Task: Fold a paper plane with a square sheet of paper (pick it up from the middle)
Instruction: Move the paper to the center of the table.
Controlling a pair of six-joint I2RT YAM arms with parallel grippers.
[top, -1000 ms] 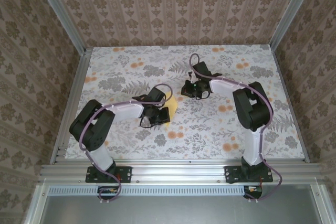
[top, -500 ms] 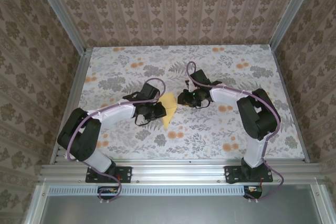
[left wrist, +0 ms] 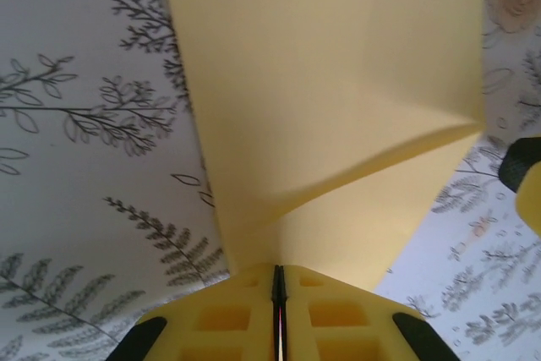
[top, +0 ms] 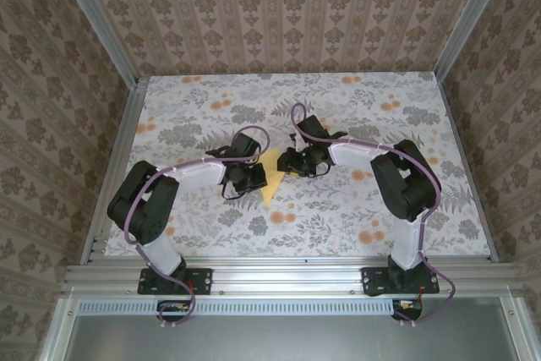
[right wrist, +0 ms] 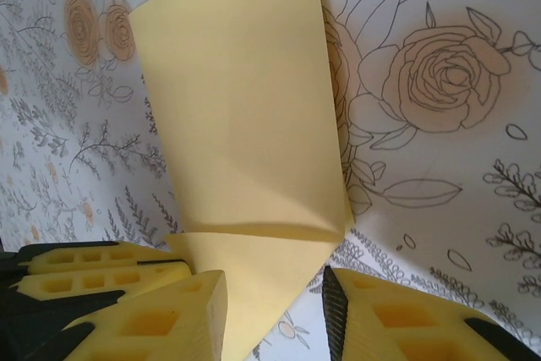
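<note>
The pale-yellow sheet of paper (top: 270, 187) lies folded on the flower-print table between the two arms, narrowing to a point toward the near edge. In the left wrist view the sheet (left wrist: 338, 99) fans out from my left gripper (left wrist: 278, 272), whose jaws are shut on its edge. My left gripper (top: 256, 177) is at the sheet's left side. My right gripper (top: 288, 162) is at its upper right. Its jaws (right wrist: 275, 314) stand open, with a corner of the creased sheet (right wrist: 245, 116) lying between them.
The table (top: 355, 209) carries a grey and orange flower print. Aluminium rails (top: 279, 275) run along its near edge, and patterned walls (top: 279, 14) close in the back and both sides. My left gripper's yellow fingers (right wrist: 93, 268) sit close beside the right gripper.
My right gripper has moved left and nearer to the sheet and has opened. My left arm has shifted with the sheet, which shows more of its pointed shape.
</note>
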